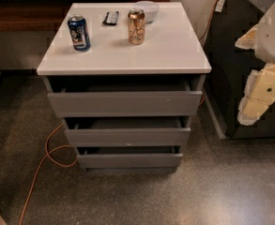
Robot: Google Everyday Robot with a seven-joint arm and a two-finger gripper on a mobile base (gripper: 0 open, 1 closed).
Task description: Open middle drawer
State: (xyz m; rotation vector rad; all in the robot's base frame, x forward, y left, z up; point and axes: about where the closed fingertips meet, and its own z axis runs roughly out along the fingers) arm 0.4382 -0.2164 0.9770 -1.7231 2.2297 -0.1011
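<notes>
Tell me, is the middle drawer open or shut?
Middle drawer slightly open: its front juts out, dark gap behind. End effector at far right, apart.

You are looking down at a grey cabinet with a white top [174,50]. Read from the top's centre:

- **9 o'clock:** blue can [79,32], upright.
- **Just right of centre:** gold can [136,26], upright.
- **1 o'clock:** white bowl [146,9], just behind the gold can.
- **11 o'clock:** small dark flat object [110,18].

The middle drawer [127,136] lies between the top drawer [124,103] and the bottom drawer [130,160], with a dark gap above each front. From the frame's centre, an orange cable [48,149] loops at 8 o'clock. The gripper [259,78] hangs at 3 o'clock, well apart from the drawers.
</notes>
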